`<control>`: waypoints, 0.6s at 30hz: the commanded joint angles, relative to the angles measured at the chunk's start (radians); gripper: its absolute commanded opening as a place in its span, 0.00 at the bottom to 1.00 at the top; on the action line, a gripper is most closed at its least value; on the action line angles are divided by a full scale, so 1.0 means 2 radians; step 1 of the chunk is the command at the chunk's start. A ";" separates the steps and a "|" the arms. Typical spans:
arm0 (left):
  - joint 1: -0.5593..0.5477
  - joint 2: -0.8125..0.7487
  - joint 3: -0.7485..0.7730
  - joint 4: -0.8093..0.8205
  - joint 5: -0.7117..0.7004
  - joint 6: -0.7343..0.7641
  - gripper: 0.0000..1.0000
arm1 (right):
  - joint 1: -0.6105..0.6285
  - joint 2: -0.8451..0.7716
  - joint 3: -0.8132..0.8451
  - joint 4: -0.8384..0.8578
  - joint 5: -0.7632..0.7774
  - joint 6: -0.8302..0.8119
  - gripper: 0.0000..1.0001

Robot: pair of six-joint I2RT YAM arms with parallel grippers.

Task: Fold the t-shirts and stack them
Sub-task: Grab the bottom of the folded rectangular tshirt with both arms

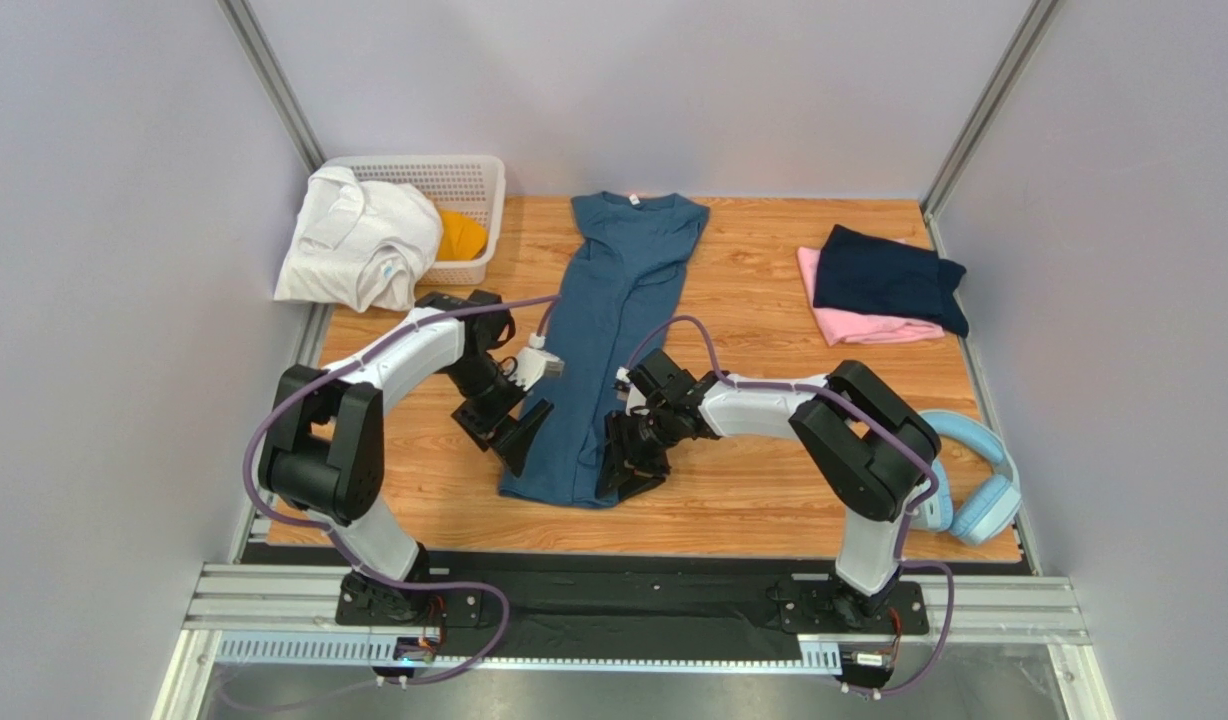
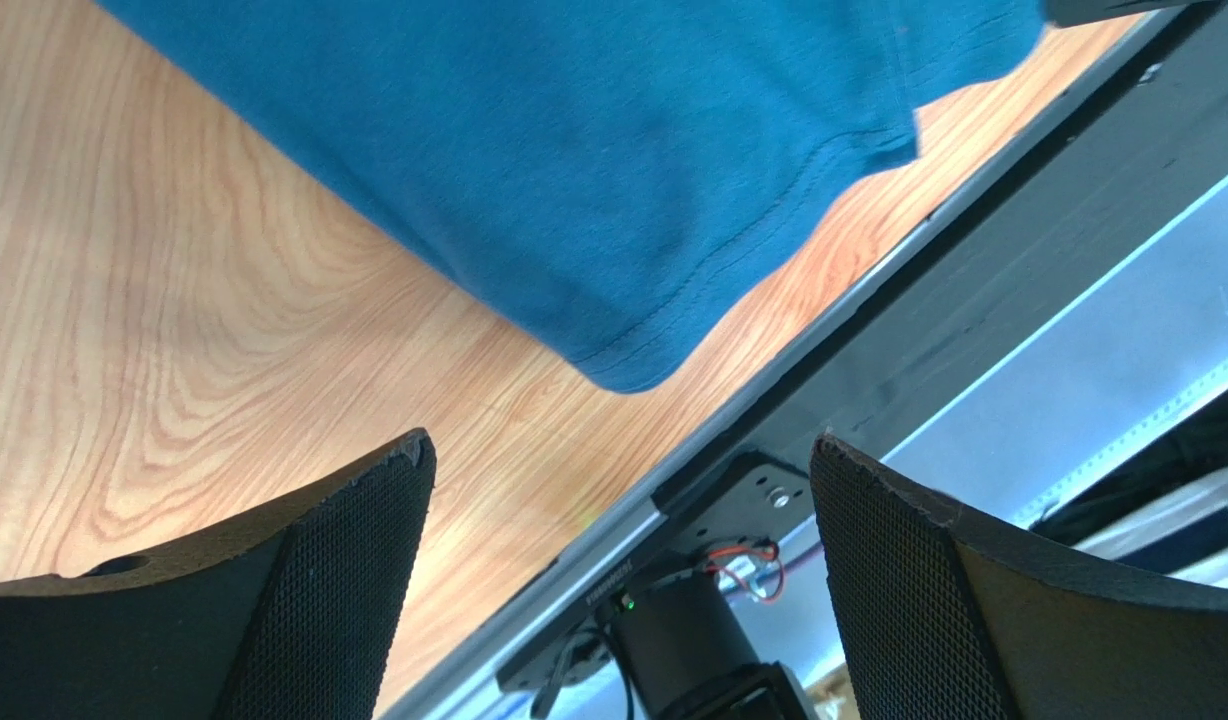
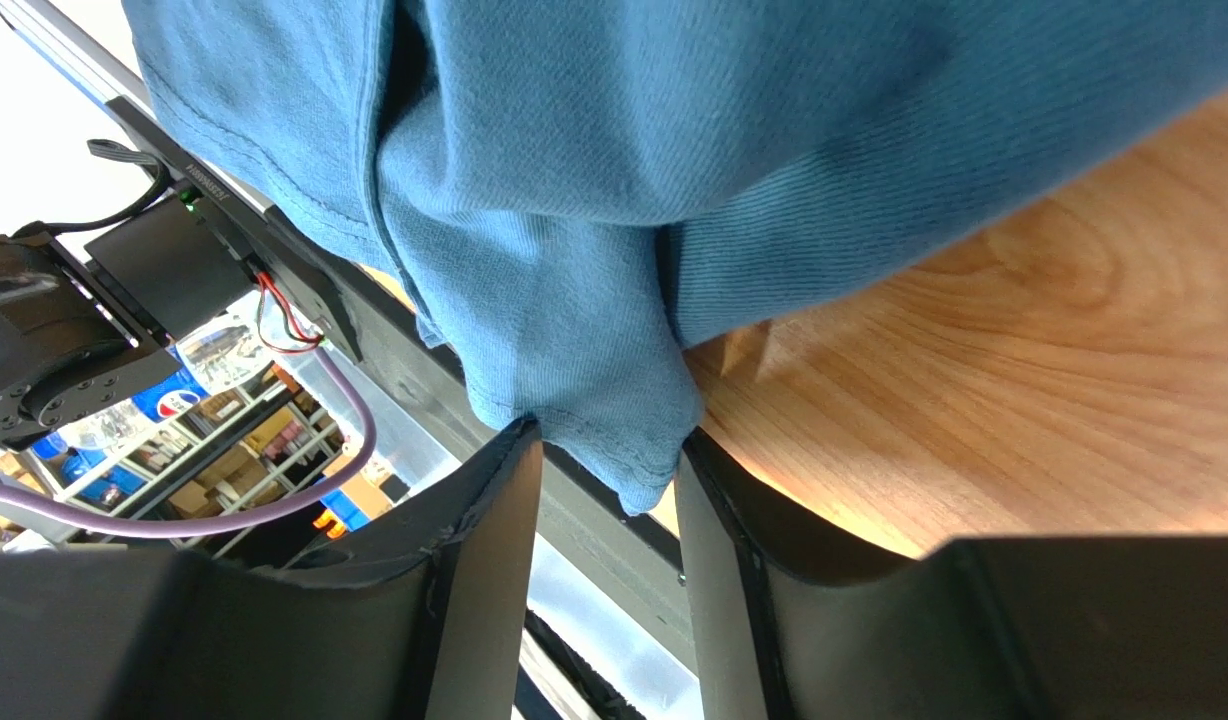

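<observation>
Top external | basket (image 1: 479,165): orange garment (image 1: 460,237) (half-hidden) | left end effector (image 2: 620,450) apart | right end effector (image 3: 605,443) pinching t-shirt (image 1: 613,285)

top: overhead, facing down — whole table (image 1: 755,285) | wrists: close, share blue shirt (image 2: 575,150)

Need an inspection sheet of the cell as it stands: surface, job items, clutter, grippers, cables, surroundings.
Surface: wood-grain tabletop; no damage seen.
Job's things: long teal-blue cloth t-shirt folded into a lengthwise strip mid-table; folded dark navy shirt on top of folded pink shirt, back right; white garment draped over the left side of the white plastic lattice basket, orange garment inside it.
Clutter: light-blue over-ear headphones at the right edge.
Grippers: left gripper open, holding nothing; right gripper shut on the t-shirt's hem corner.
Cables: purple cables loop along both arms; no snag seen.
Surroundings: plain grey walls, aluminium rail at the near edge.
</observation>
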 commanded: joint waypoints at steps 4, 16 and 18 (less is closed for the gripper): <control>0.001 0.014 -0.027 0.038 0.026 -0.001 1.00 | 0.001 0.001 0.015 0.022 -0.007 0.013 0.43; 0.000 0.084 -0.014 0.044 0.011 -0.007 0.99 | 0.001 0.000 0.013 0.033 -0.010 0.023 0.37; 0.001 0.093 -0.012 0.046 0.013 -0.007 0.92 | 0.001 0.000 0.013 0.034 -0.011 0.024 0.34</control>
